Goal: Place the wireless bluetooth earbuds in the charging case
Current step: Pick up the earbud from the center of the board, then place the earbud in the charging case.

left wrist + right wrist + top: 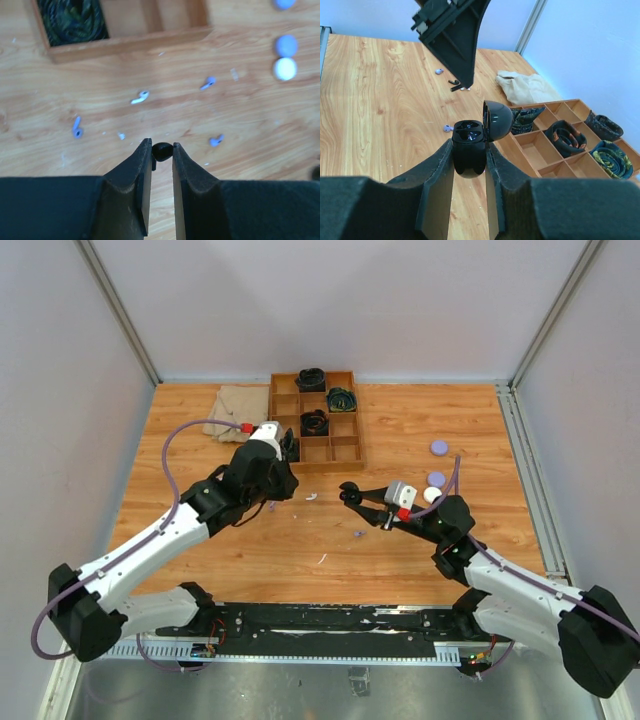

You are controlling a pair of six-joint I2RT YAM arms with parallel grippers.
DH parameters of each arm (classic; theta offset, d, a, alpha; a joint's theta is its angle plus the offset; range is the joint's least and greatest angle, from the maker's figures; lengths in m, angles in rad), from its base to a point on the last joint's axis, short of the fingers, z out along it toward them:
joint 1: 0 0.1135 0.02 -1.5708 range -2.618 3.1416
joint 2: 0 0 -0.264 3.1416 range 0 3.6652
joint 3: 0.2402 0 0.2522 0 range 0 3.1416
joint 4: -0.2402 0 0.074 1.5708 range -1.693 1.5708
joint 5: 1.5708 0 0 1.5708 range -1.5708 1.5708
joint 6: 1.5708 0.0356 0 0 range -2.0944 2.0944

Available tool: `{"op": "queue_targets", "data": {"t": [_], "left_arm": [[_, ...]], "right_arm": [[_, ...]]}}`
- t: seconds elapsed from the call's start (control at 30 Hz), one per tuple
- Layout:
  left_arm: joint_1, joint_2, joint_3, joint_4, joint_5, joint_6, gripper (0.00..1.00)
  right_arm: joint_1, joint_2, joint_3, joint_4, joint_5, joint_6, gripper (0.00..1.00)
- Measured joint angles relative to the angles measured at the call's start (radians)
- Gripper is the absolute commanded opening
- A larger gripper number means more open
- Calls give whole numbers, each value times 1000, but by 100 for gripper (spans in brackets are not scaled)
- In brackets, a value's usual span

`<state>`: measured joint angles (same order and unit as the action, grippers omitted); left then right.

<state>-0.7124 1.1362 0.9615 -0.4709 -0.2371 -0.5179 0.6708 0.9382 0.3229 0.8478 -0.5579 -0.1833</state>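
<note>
The left pincer (161, 146) is clenched on a black earbud (161, 152) at its very tips, over the table (260, 170). The right pincer (469, 146) grasps the black charging case (469, 167) by its sides, lifted off the wood, its lid (498, 120) swung open. In the top view the two pincers stand apart, with bare board between them. Loose buds lie scattered ahead of the left pincer: a white bud (140, 97), and lilac buds (76, 127) on either side of it. The near edge of the wooden tray (125, 45) runs just beyond them. The round pucks (285, 69) sit well off to the right, and a cloth (527, 87) touches the tray's left side.
</note>
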Motion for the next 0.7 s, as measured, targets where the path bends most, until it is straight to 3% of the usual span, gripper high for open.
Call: {"op": "queue_targets", "data": {"t": [0.3, 0.7], "left_arm": [[-34, -174, -100, 297, 50, 35, 21], [-40, -216, -224, 650, 229, 73, 20]], "right_arm": [[0, 68, 29, 84, -20, 19, 1], [0, 166, 40, 283, 6, 121, 1]]}}
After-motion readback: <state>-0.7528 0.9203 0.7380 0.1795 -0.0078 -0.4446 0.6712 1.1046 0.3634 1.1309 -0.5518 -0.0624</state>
